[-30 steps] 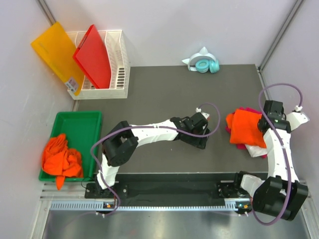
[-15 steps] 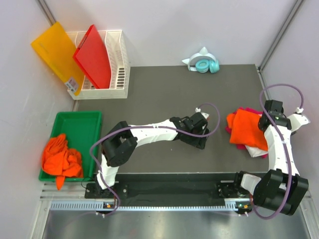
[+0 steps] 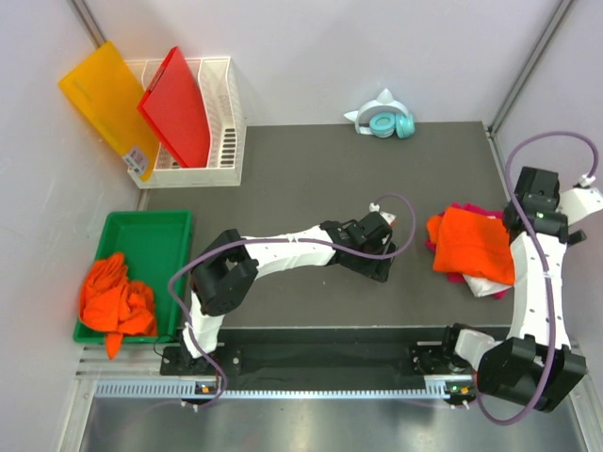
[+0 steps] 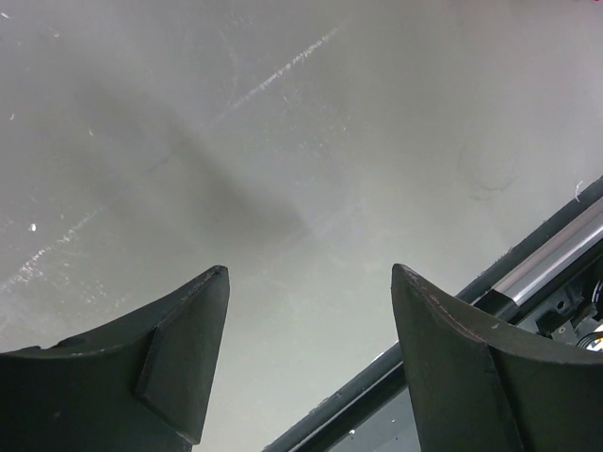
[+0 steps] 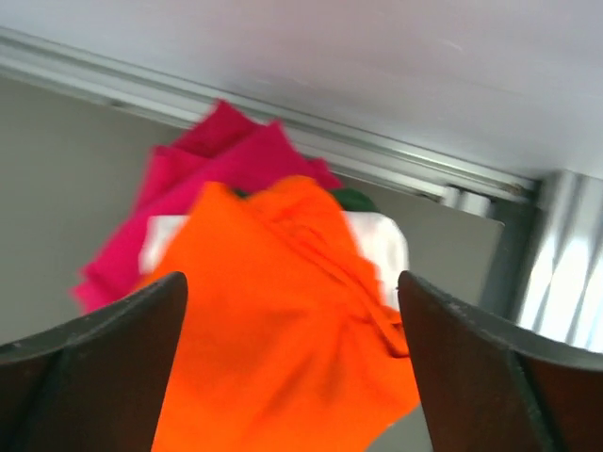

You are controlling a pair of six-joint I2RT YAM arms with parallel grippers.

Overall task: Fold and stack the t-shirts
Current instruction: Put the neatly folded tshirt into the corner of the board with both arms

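The right gripper (image 5: 290,282) hangs with its fingers spread wide and nothing between them, near the right edge of the top view. Just under it lies the folded orange t-shirt (image 5: 273,330), topmost of three. The magenta t-shirt (image 5: 221,155) pokes out behind it toward the upper left of the wrist view, and the white t-shirt (image 3: 487,282) shows beneath. Open jaws above a shirt lying flat suggest that the placing here is done and the arm is clear of the cloth. The left gripper (image 4: 309,273), likewise spread and empty, hovers close over the bare table (image 3: 311,179) at the centre of the top view, seemingly parked out of the way. At the left edge, crumpled orange t-shirts (image 3: 115,299) lie heaped in the green tray (image 3: 151,221), unfolded. They are probably the supply, so one of them likely comes next.
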